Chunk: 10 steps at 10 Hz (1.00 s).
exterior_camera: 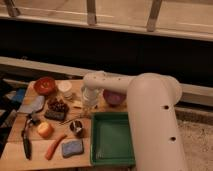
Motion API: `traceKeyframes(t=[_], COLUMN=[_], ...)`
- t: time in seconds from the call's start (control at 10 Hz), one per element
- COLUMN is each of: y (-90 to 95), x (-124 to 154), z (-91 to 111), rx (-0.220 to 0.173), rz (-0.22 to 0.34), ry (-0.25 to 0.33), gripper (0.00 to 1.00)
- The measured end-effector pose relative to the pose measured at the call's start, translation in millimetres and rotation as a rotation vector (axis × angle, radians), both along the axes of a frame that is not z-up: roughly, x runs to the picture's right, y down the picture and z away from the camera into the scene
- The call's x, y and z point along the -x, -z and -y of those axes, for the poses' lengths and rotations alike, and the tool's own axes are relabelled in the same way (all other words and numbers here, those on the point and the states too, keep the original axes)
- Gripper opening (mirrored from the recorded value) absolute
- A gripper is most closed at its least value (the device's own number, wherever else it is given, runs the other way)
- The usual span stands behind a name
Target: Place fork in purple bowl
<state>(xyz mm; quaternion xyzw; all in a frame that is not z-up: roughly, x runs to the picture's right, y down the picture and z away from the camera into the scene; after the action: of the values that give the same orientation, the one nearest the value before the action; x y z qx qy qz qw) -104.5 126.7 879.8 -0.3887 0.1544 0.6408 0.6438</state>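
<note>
The purple bowl [114,97] stands on the wooden table [15,152], at its back right, just above the green tray. My white arm reaches in from the right, and its gripper [89,100] points down at the table just left of the purple bowl, close beside its rim. I cannot make out the fork; the gripper hides the spot under it.
A green tray [112,139] lies at the front right. A red-orange bowl [45,85] and a white cup [65,89] stand at the back left. Also on the table are a dark tray of grapes [57,107], a small dark cup [76,127], an orange fruit [45,130], a carrot [54,146], a blue sponge [72,148] and a black-handled tool [26,142].
</note>
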Motion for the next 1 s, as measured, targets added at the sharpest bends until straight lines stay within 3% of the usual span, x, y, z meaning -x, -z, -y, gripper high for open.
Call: traceKeyframes(t=[0.3,0.6,1.0], y=[20.3,17.3,21.6], x=[-7.5,-22.6,-76.4], z=[35.8,66.1,157.2], rx=[-0.066,-0.093,-0.167], rz=[-0.008,-0.002,0.007], ry=[-0.01,-0.071,-0.241], gripper=[0.0,0.0,0.0])
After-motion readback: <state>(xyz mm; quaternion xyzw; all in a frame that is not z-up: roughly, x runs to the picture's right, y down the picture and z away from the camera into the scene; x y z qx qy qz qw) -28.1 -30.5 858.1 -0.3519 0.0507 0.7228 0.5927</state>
